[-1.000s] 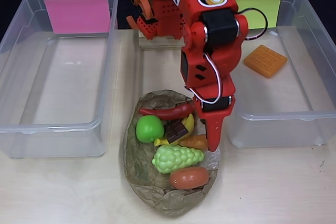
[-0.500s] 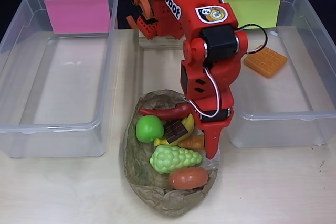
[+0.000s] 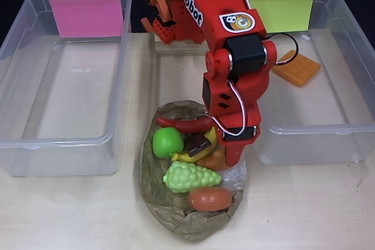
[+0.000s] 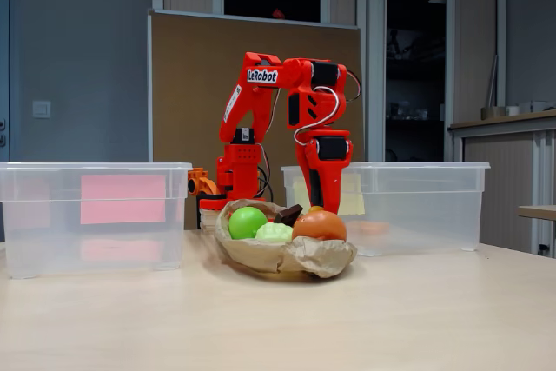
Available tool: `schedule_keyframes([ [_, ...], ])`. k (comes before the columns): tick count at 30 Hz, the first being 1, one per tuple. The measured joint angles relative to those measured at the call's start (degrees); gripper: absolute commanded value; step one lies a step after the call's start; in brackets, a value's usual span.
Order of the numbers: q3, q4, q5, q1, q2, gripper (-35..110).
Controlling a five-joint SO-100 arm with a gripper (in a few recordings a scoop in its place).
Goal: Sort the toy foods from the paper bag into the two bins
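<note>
In the overhead view, the gripper [image 3: 229,157] points down into the right side of the paper bag [image 3: 190,218], just over the orange croissant [image 3: 212,160]. The arm covers its fingers, so I cannot tell if they are apart, together, or clamped on the croissant. To the left of the gripper lie the bananas [image 3: 188,156] with the chocolate square [image 3: 198,143] on top, then the green apple [image 3: 167,142]; the red chili [image 3: 184,124] is behind them. Below and left of the gripper are the grapes [image 3: 190,176], and nearer to the lower edge the brown potato-like piece. Up and to the right of the gripper, the orange waffle [image 3: 297,68] already lies in the bin with the yellow-green label [image 3: 345,122]. The bin with the pink label [image 3: 64,139], far to the left, holds nothing.

In the fixed view, the gripper [image 4: 316,200] goes down behind the brown piece, which hides its tip.

I judge that one piece is sorted and seven are left in the bag.
</note>
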Motion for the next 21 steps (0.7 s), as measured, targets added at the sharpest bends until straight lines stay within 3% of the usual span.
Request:
schedule_keyframes([
  [21,-15.8,9.5,1.6,-4.2,12.9,4],
])
